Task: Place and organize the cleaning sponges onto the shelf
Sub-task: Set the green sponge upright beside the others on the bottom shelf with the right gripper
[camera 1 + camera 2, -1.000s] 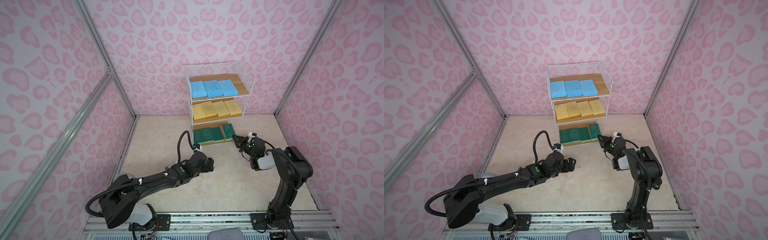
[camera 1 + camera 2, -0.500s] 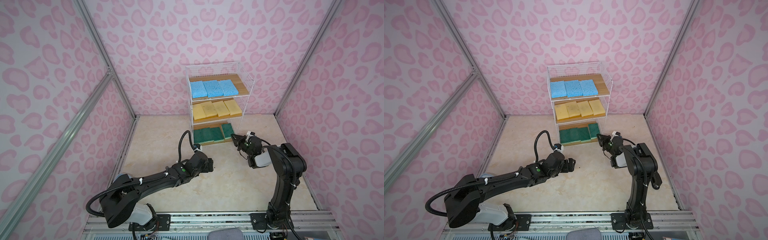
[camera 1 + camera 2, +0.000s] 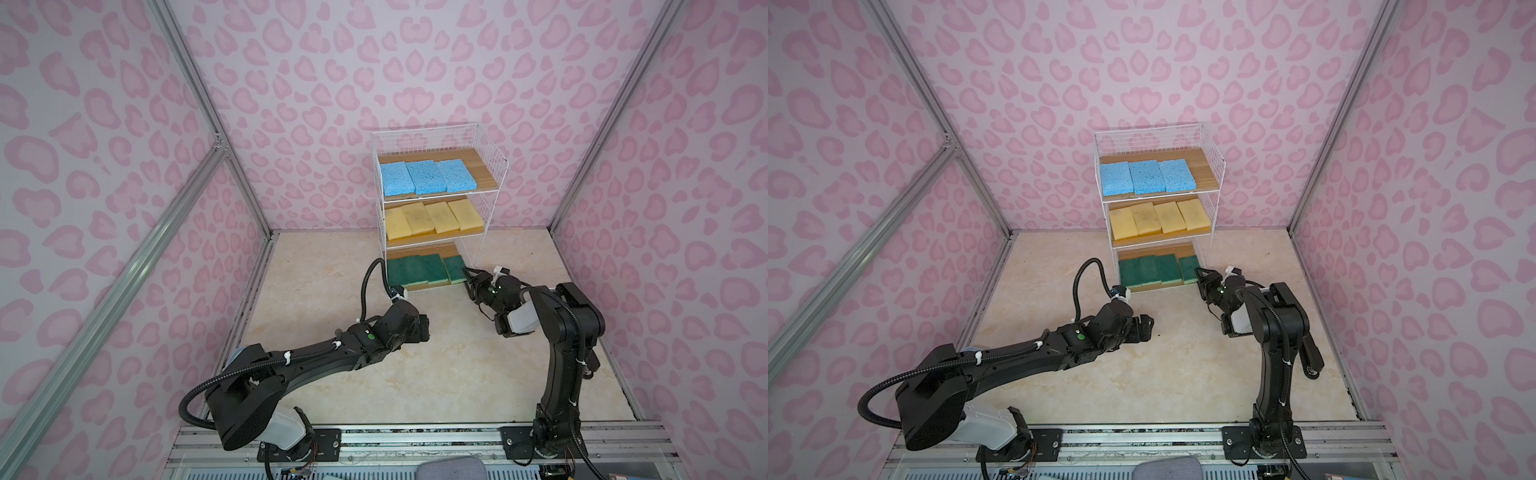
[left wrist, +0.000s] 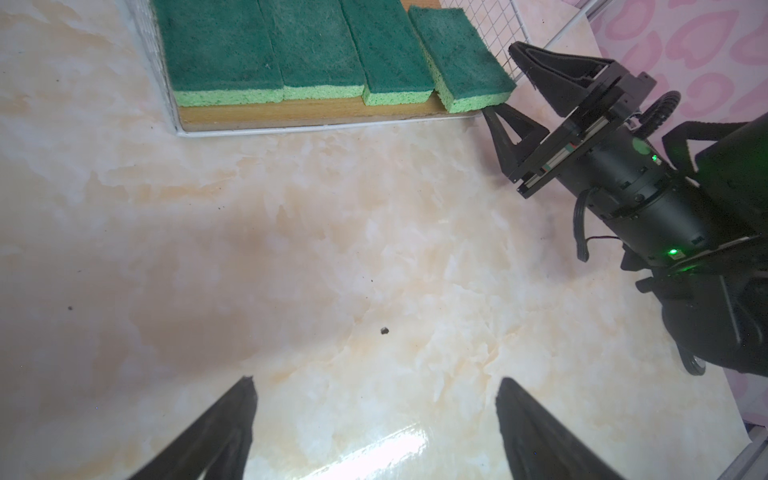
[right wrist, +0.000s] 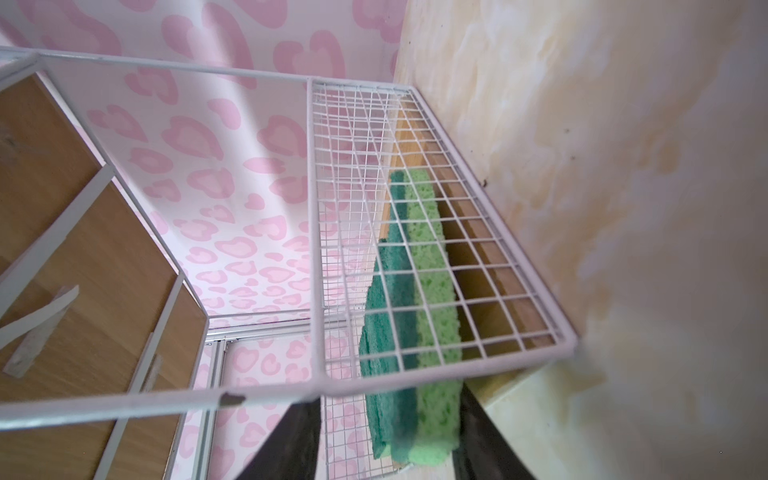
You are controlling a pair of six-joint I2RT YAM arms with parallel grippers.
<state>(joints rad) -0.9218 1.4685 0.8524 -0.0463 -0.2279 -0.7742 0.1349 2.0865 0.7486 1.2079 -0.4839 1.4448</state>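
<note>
Sponges (image 3: 426,176) sit on all three boards of the shelf (image 3: 491,166). I see my right gripper (image 4: 498,78) released, jaws straddling the rightmost green sponge (image 4: 455,50) lying on the bottom board (image 4: 311,112); my left gripper (image 4: 376,379) hangs wide apart, empty.

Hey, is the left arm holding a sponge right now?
No, the left gripper has its fingers spread wide over the tabletop with nothing between them.

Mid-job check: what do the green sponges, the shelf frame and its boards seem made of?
Green sponges: dark fibrous scouring layer over lighter, porous foam, matte. Shelf frame: thin wire grid, probably metal with a smooth white coat. Boards: light brown with grain lines, wood or wood-look laminate; cannot tell which.
</note>
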